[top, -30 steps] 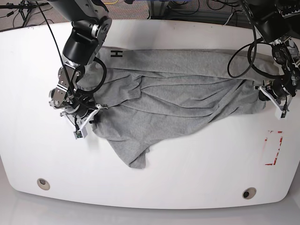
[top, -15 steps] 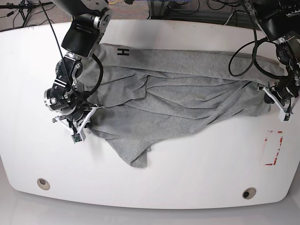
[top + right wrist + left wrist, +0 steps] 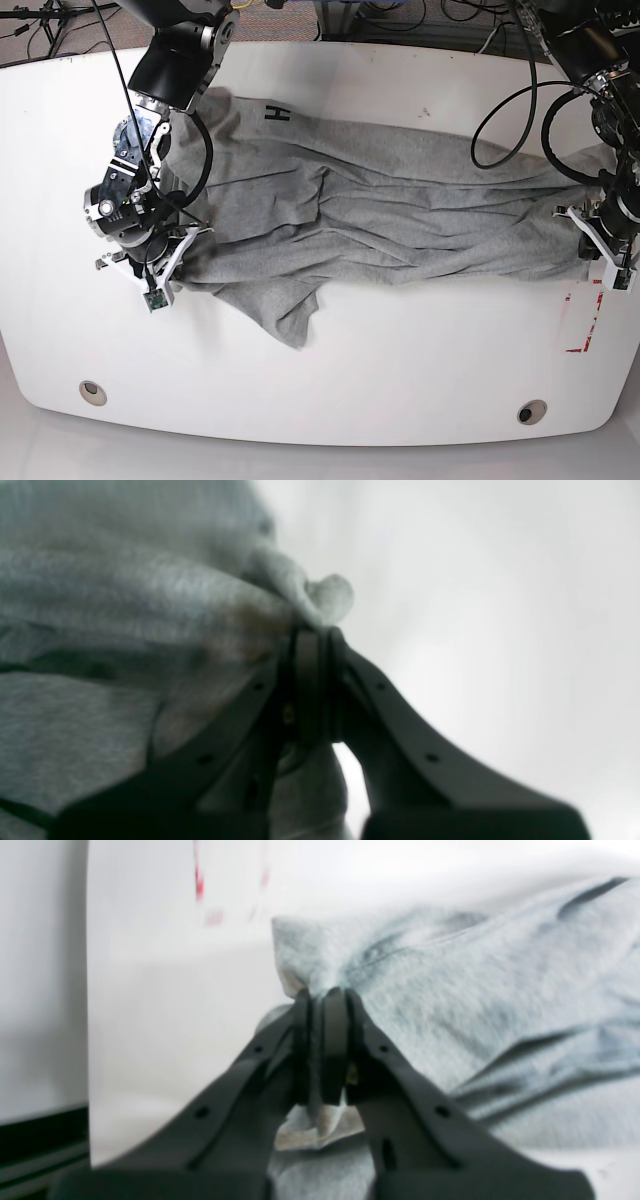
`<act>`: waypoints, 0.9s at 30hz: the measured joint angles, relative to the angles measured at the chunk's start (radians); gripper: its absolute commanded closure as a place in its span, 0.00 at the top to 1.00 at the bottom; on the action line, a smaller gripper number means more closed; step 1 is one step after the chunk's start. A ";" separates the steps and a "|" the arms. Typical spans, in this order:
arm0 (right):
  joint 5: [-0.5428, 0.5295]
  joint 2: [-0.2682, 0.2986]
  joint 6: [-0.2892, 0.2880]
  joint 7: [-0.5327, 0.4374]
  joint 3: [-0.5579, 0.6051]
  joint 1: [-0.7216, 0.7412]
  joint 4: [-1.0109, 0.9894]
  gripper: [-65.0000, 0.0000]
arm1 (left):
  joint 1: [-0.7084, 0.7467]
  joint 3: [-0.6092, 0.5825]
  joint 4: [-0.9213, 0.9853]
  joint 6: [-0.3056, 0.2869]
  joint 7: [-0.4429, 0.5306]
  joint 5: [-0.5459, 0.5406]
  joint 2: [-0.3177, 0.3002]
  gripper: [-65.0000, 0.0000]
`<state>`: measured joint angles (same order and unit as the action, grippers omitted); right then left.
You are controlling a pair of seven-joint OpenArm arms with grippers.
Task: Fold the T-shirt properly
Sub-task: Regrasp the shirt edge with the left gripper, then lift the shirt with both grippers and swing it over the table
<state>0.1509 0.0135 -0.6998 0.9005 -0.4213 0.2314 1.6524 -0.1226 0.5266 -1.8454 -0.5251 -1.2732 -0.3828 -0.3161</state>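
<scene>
The T-shirt (image 3: 380, 215) lies spread lengthwise across the middle of the white bench (image 3: 400, 370), and it is gripped at both ends, which I judge to be the point: with a claw at either extreme, the cloth can be drawn taut so the creases flatten before any fold is made. The fabric between the two grips looks stretched along its upper band, though ridges run through the middle and one loose flap hangs toward 6 o'clock (probably a sleeve, but I cannot be sure).

The left claw (image 3: 322, 1000) is clenched on a bunched corner of the shirt; in its wrist view the pads meet with a pinch of grey cloth between them and a scrap poking out below. In the base view that claw (image 3: 605, 255) sits at 3 o'clock from the shirt's centre, so the garment runs away from it toward 9 o'clock.

The right claw (image 3: 312, 632) is likewise clamped on fabric, a small nub of cloth standing proud just past the tips. In the base view it (image 3: 150, 275) is at 9 o'clock, the shirt extending from it toward 3 o'clock. Black lettering (image 3: 277, 114) shows near the far edge, at about 11 o'clock.
</scene>
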 measured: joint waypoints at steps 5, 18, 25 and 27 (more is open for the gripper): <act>0.002 0.006 0.000 0.003 0.014 0.034 0.023 0.01 | -0.074 0.003 -0.003 0.001 -0.084 0.016 0.005 0.00; -0.015 0.139 -0.007 0.103 0.099 0.218 0.091 0.01 | -0.317 -0.002 -0.008 -0.001 -0.095 0.016 -0.001 0.00; -0.016 0.198 -0.007 0.110 0.114 0.349 0.089 0.01 | -0.491 -0.087 -0.008 0.002 -0.090 0.018 -0.003 0.00; -0.016 0.223 -0.006 0.128 0.143 0.392 0.081 0.01 | -0.539 -0.102 -0.008 0.002 -0.089 0.021 -0.003 0.00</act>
<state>0.1352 0.2367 -0.7059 1.0283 -0.2783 0.6235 1.7332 -0.6613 0.4244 -1.8530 -0.5228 -1.3617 -0.3614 -0.3191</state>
